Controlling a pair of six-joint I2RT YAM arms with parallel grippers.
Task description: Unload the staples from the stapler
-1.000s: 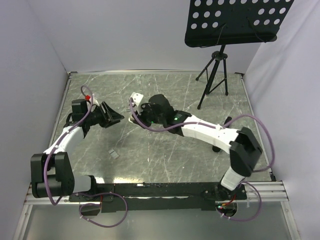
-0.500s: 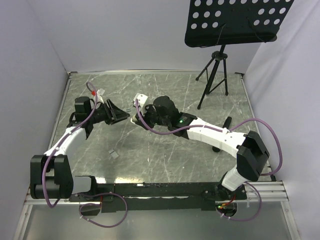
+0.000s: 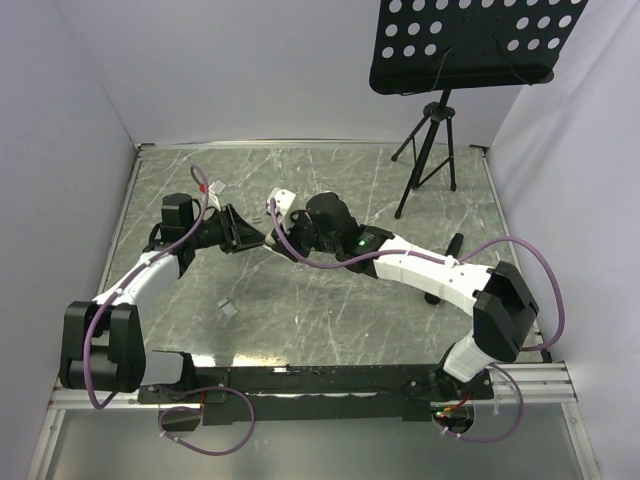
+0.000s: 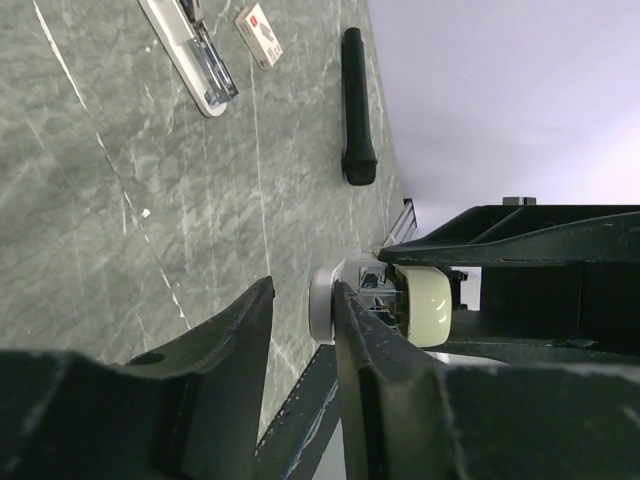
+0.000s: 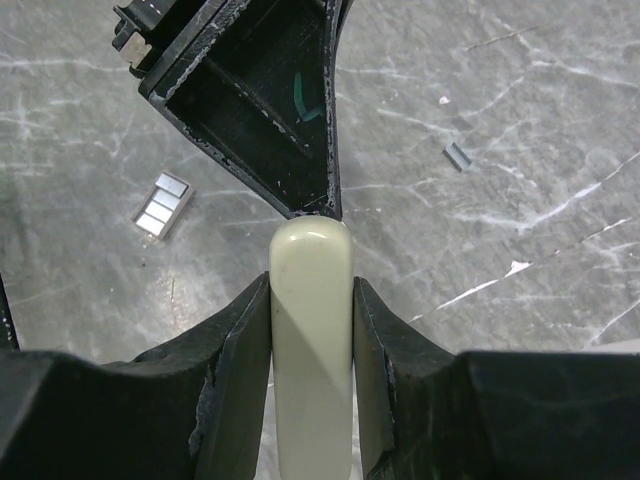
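A: Where is the stapler?

B: Off the table, clamped between the fingers of the right gripper. In the top view that is just left of centre, where the two arms meet nose to nose

A: Which way does it lie?

B: Its long axis runs straight out along the right fingers. In the right wrist view it points up the middle of the frame, with the rounded cream tip against the left gripper. So the pull, I judge, goes along that line, away from the right arm

A: And the left one, has it got hold?

B: Not pinched yet. Its jaws stand apart, straddling the silver end, with a gap showing on one side

A: Any writing?

B: None readable. The tan box at the top of the left wrist view has red print, too small to read. Beside it lies a white-and-silver bar; I cannot tell what it is. A grey ridged block sits at the left of the right wrist view
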